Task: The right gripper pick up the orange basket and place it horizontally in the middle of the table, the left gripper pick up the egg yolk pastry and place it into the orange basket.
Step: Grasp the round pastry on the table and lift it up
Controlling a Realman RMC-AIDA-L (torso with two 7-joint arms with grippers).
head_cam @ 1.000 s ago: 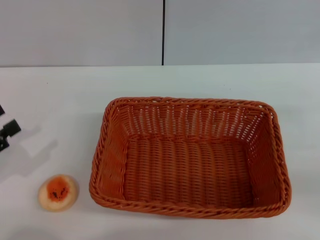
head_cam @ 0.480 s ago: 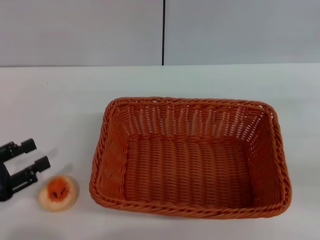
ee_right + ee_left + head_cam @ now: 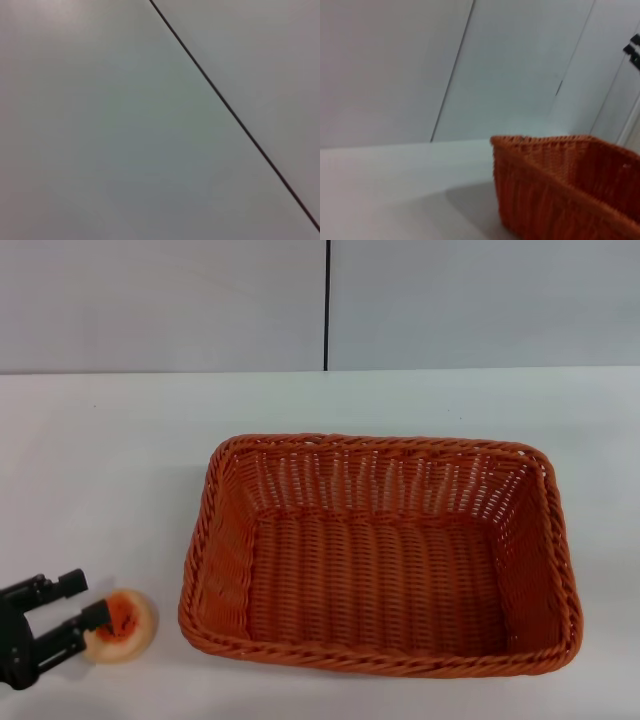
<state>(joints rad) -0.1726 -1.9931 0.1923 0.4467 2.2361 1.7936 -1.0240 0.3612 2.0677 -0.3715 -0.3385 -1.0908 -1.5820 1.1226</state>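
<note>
— White bench (image 3: 130,440) and a pale grey wall with one dark vertical seam (image 3: 326,305) are seen behind everything. What is shown on the surface?

— The orange basket (image 3: 380,555) is seen lying flat, long side across, open side up, with nothing inside it. It serves as the landmark for the rest.

— Where is the egg yolk pastry placed against it?

— The egg yolk pastry (image 3: 128,625) is found on the bench just beside the basket's left short wall, near its front corner — close to it, but not touching.

— And the left gripper?

— The left gripper (image 3: 82,602) is seen left of the basket, on the far side of the pastry from it. Its two black fingers (image 3: 62,586) are spread apart; one fingertip is held above the pastry's left edge, over part of the orange centre, while the other is held clear above it. Nothing is pinched.

— Is the basket shown from the left wrist as well?

— Yes — a corner of the woven wall (image 3: 555,185) is seen there, standing on the bench, with the wall panels behind.

— The right gripper?

— Its fingertips are shown at the upper right edge of the left wrist view; only a plain pale surface crossed by a dark line (image 3: 235,120) is caught by the right wrist camera.
</note>
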